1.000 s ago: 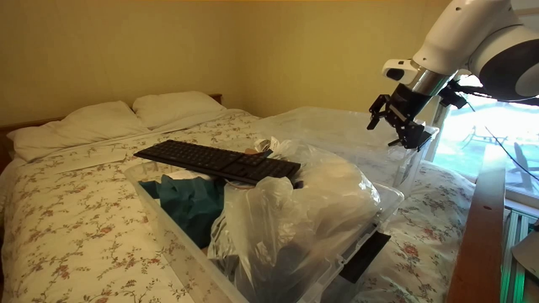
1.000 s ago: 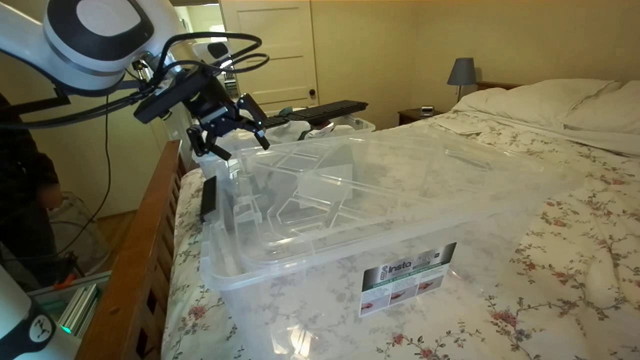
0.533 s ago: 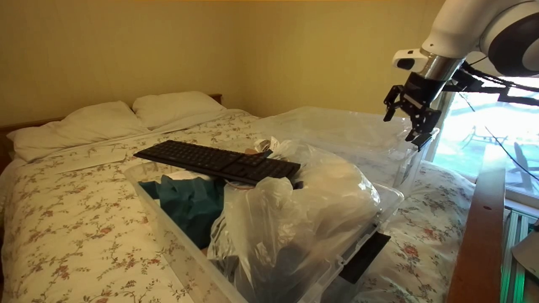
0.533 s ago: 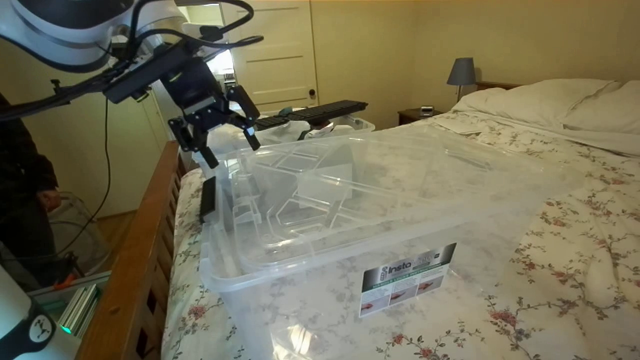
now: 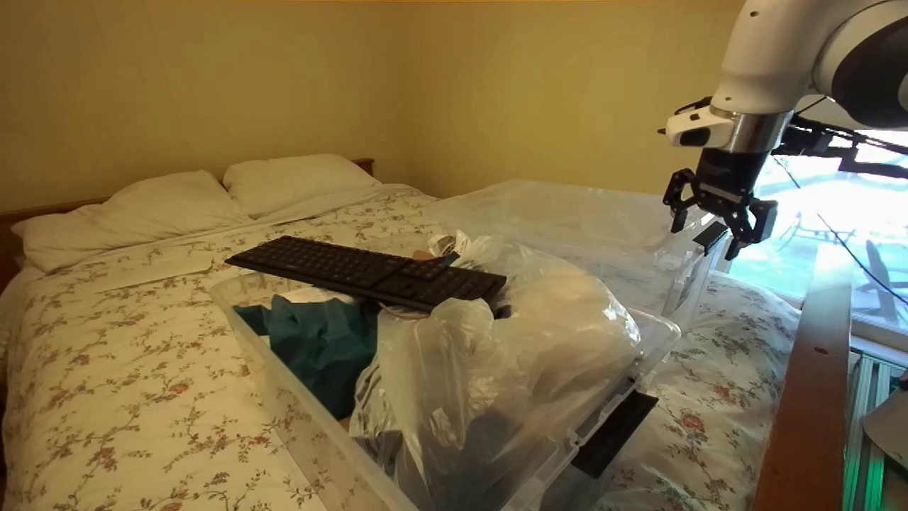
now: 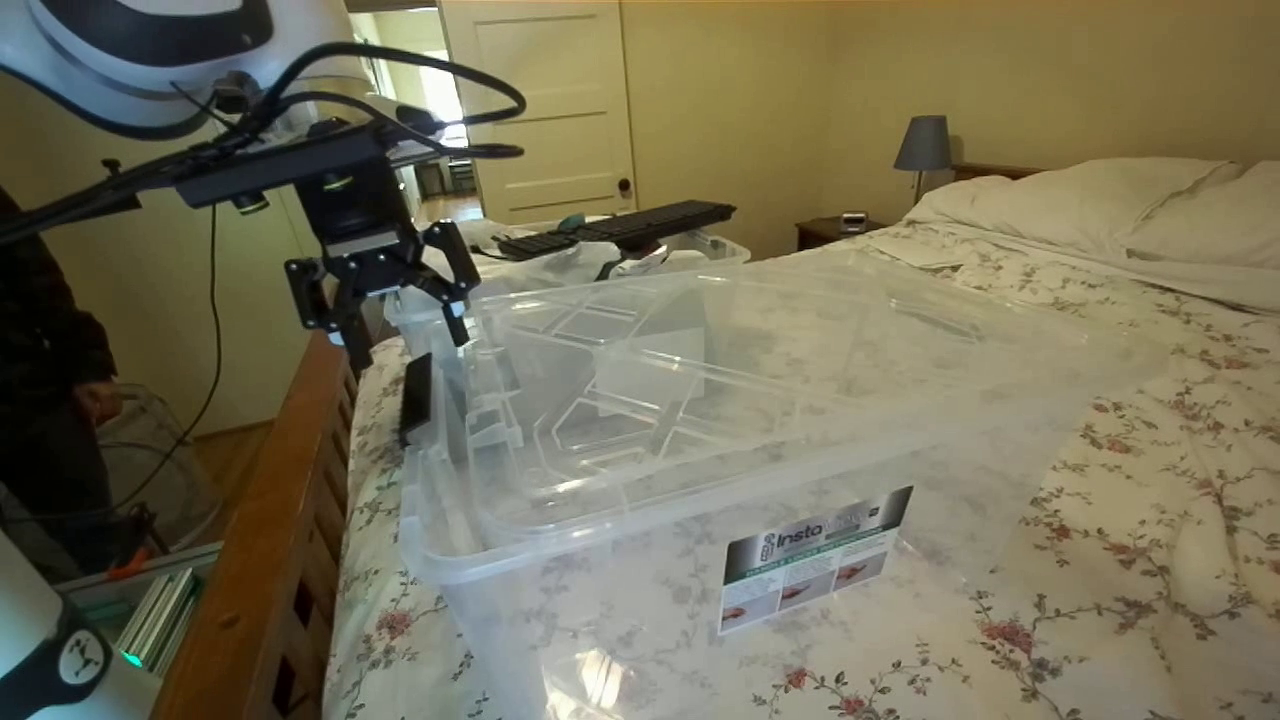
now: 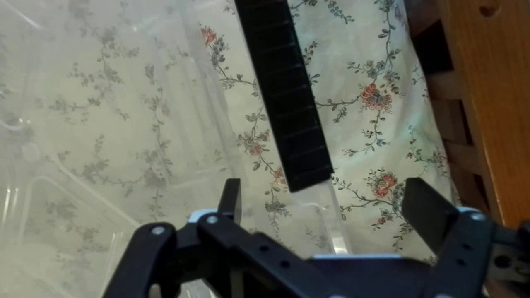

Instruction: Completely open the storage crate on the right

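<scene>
Storage crate (image 6: 640, 590) on the right: see-through plastic, label (image 6: 815, 560) on its side, sits on the bench (image 6: 1150, 540) (a bed, floral cover), next to a full crate (image 5: 298, 419) with a keyboard (image 5: 369, 270) on top. Lid (image 6: 760, 400) looks on, so task reads as not done; step in hand is likely the latch.

Pincer (image 7: 323, 184) released, fingers (image 7: 231, 198) spread wide, nothing between them. It hangs tips-down around the end of the black latch handle (image 7: 285, 99); in an exterior view it stands just above the strip. Wrist view: near end of the strip shows between the fingers, the rest runs off past them.

To do it well: slide along the handle toward its middle, straddling it. Go down straight, no slant, and stop before the inner finger lands on the rim (image 6: 440, 565). Outer finger stays off the wooden rail (image 7: 488, 103). Strip stands out from the rim, but can't tell through this plastic if the latch is fully undone, so start with a light squeeze and a small outward swing. No yanking: the crate looks light and would probably drag. If it's loose, let go, take the lid by its edge, lift evenly and carry it fully off.
</scene>
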You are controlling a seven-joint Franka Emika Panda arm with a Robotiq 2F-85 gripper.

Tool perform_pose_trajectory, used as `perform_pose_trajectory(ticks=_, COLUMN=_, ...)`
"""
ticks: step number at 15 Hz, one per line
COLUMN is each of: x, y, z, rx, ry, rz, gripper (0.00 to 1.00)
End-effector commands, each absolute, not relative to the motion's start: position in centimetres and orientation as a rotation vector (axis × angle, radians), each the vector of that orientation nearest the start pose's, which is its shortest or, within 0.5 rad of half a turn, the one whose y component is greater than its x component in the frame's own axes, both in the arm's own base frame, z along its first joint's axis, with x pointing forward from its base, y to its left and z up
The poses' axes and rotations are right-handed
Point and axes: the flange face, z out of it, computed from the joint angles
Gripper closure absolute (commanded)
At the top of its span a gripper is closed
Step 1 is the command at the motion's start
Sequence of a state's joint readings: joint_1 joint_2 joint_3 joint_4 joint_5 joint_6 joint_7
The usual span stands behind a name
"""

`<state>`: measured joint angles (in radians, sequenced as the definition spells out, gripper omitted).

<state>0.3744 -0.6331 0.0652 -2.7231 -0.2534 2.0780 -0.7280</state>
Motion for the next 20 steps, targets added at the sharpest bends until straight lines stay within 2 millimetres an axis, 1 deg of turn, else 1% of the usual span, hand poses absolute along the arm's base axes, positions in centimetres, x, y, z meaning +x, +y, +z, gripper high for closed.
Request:
perform_pose_trajectory(ticks=1, x=30.7, y=14.9, z=42.2, rx=-2.612, ry=-2.081, rz=0.046, gripper=0.0)
perform_pose_trajectory(ticks=3, x=30.2, y=16.2, z=42.9, rx=-2.59, ry=-2.114, rz=-0.093, gripper=0.0)
perform_pose_trajectory(ticks=4, x=30.0, y=17.2, z=42.5, rx=-2.587, ry=-2.123, rz=-0.185, gripper=0.0)
perform_pose_trajectory(ticks=6, x=29.9, y=19.0, z=41.5, rx=-2.539, ry=-2.133, rz=-0.242, gripper=0.0)
perform_pose_trajectory(ticks=8, x=29.7, y=20.0, z=40.3, rx=-2.497, ry=-2.142, rz=-0.286, gripper=0.0)
perform_pose_trajectory(ticks=9, x=30.6, y=21.0, z=40.4, rx=-2.473, ry=-2.163, rz=-0.316, gripper=0.0)
perform_pose_trajectory(ticks=11, x=30.8, y=21.3, z=40.2, rx=-2.483, ry=-2.169, rz=-0.371, gripper=0.0)
perform_pose_trajectory(ticks=14, x=32.1, y=21.8, z=41.5, rx=-2.499, ry=-2.171, rz=-0.517, gripper=0.0)
perform_pose_trajectory(ticks=15, x=32.6, y=21.7, z=41.8, rx=-2.514, ry=-2.162, rz=-0.529, gripper=0.0)
perform_pose_trajectory(ticks=18, x=34.3, y=20.7, z=42.7, rx=-2.584, ry=-2.115, rz=-0.532, gripper=0.0)
perform_pose_trajectory(ticks=20, x=35.3, y=20.1, z=42.3, rx=-2.618, ry=-2.131, rz=-0.581, gripper=0.0)
